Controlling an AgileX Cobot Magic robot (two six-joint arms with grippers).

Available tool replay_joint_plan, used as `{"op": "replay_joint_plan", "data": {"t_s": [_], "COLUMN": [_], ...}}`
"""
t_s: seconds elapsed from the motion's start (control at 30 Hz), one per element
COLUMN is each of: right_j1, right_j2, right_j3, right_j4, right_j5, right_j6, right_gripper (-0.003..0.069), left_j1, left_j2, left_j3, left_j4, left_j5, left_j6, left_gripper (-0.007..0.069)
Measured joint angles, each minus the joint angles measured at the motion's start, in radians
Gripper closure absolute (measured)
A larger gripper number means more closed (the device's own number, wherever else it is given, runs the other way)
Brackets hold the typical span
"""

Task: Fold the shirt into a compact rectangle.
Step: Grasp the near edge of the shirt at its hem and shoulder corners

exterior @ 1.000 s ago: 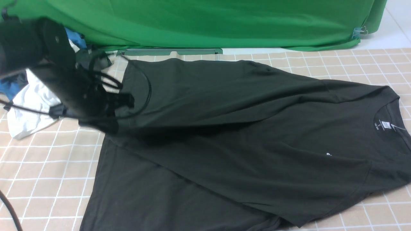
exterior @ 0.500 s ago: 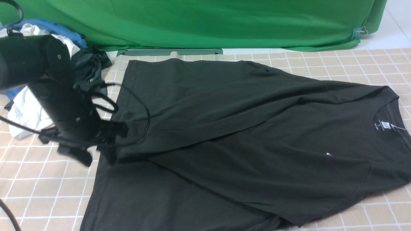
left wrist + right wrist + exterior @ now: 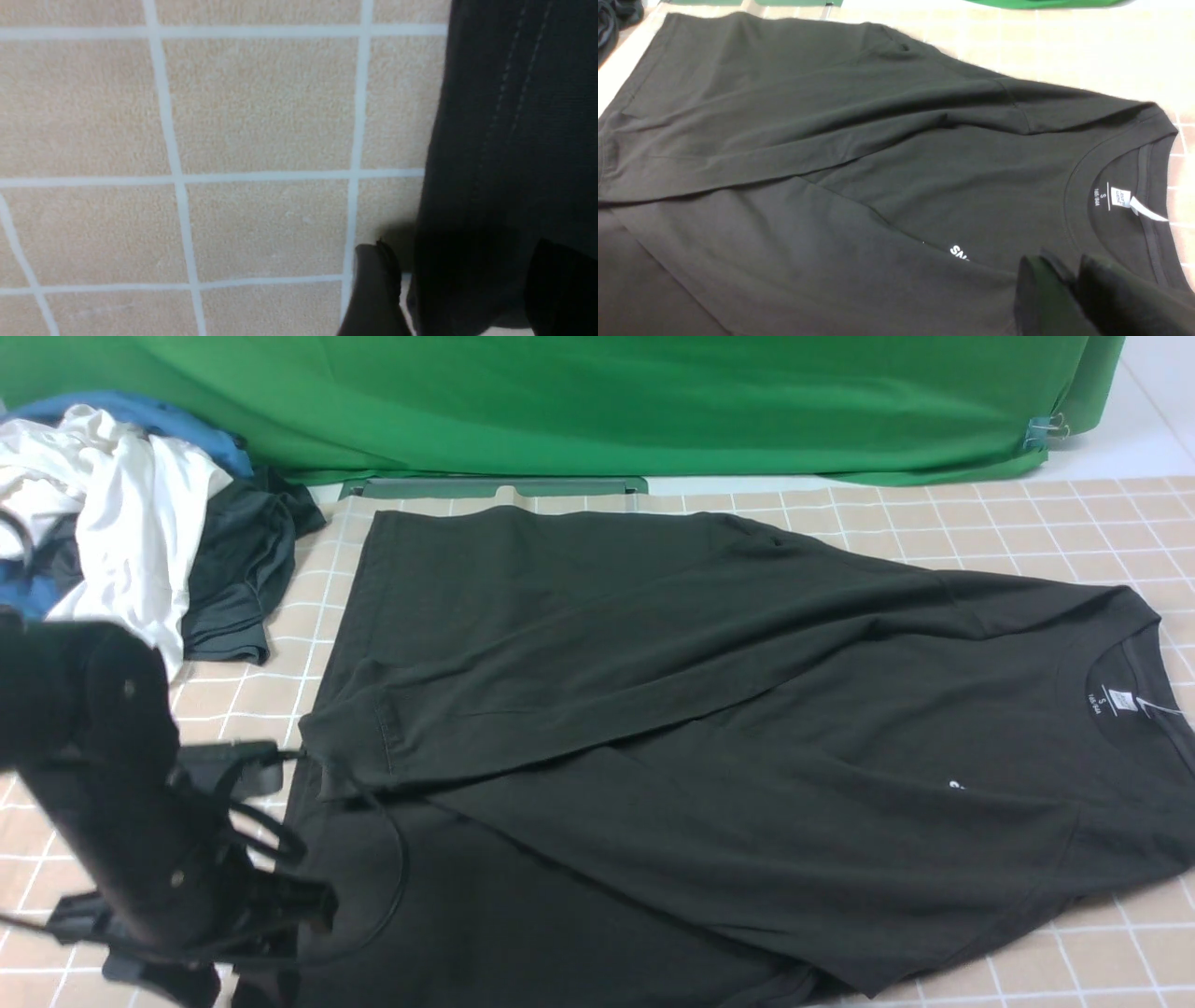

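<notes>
Change: my left arm [image 3: 112, 803] has pulled back from the far left of the shirt [image 3: 700, 709] to the near left corner, uncovering the clothes pile. The folded flap's left end now lies loose, a little nearer than before.
Left end effector [image 3: 462, 270]: my fingers [image 3: 373, 289] stand wide apart and grip nothing. The shirt's stitched left hem lies flat under the gap, and one finger is over bare counter [image 3: 1027, 523] just beside the cloth.
Right end effector [image 3: 1073, 270]: fingers drawn together with barely a slit between them and nothing in them. It hangs above the chest, near the collar.
Shirt: spread flat across the middle of the counter, with the collar right and the hem left. The far sleeve is folded in, its edge running on a slant across the body. The near edge runs out of the front view.
Neck label [image 3: 1125, 702]: white, inside the collar at far right.
Print [image 3: 959, 252]: small white letters on the chest, partly tucked under a fold.
Pile: at far left, clear of the shirt, a white garment [image 3: 121, 513], a dark grey garment [image 3: 233, 569] and a blue one [image 3: 196, 434].
Backdrop [image 3: 607, 401]: green cloth along the far edge.
</notes>
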Motion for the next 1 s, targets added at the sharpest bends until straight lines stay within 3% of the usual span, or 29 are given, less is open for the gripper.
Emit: {"op": "replay_joint_plan", "data": {"t_s": [0.1, 0.27, 0.47, 0.53, 0.63, 0.83, 1.0], "right_j1": [0.000, 0.000, 0.000, 0.000, 0.000, 0.000, 0.003], "right_j2": [0.000, 0.000, 0.000, 0.008, 0.041, 0.218, 0.353], "right_j3": [0.000, 0.000, 0.000, -0.004, -0.035, -0.188, -0.169], "right_j4": [0.000, 0.000, 0.000, 0.000, 0.000, -0.017, 0.027], "right_j5": [-0.006, -0.015, -0.012, 0.006, 0.082, 0.393, 0.439], "right_j6": [0.000, 0.000, 0.000, 0.003, 0.004, 0.004, 0.006], "right_gripper": [0.0515, 0.0515, 0.0515, 0.0515, 0.0515, 0.0515, 0.0451], "left_j1": [0.000, 0.000, 0.000, 0.000, 0.000, 0.000, 0.000], "left_j2": [-0.001, -0.008, -0.020, -0.030, -0.076, -0.281, -0.394], "left_j3": [0.045, 0.056, 0.060, 0.065, 0.065, 0.066, 0.066], "left_j4": [0.003, 0.002, -0.043, -0.058, -0.060, 0.025, 0.125], "left_j5": [-0.050, -0.075, -0.094, -0.103, -0.099, 0.004, 0.081], "left_j6": [-0.001, -0.007, 0.078, 0.087, 0.091, 0.029, -0.042], "left_gripper": [0.0188, 0.0202, 0.0559, 0.0590, 0.0606, 0.0606, 0.0608]}}
